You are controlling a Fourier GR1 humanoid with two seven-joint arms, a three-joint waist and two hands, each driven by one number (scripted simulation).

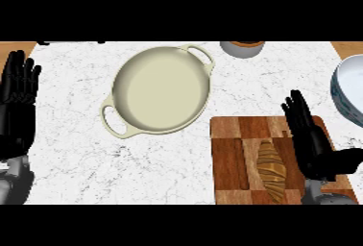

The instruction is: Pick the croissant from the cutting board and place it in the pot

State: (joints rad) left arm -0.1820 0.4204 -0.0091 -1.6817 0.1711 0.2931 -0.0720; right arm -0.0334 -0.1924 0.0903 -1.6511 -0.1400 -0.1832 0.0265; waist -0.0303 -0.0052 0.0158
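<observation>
right hand (312,139) over cutting board (230,144), fingers (297,113) straight & apart, croissant (272,170) just left, ungrasped; pot (162,90) further left, waiting. left hand (18,96) resting open.

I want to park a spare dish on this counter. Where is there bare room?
Bare marble lies below the pot, between the left robot hand and the cutting board. A narrower patch sits between the pot and the blue-grey bowl. The lower right is crowded: the croissant and the right robot hand are over the board.

Grey cup (242,49) top edge; bowl (347,91) right edge.
</observation>
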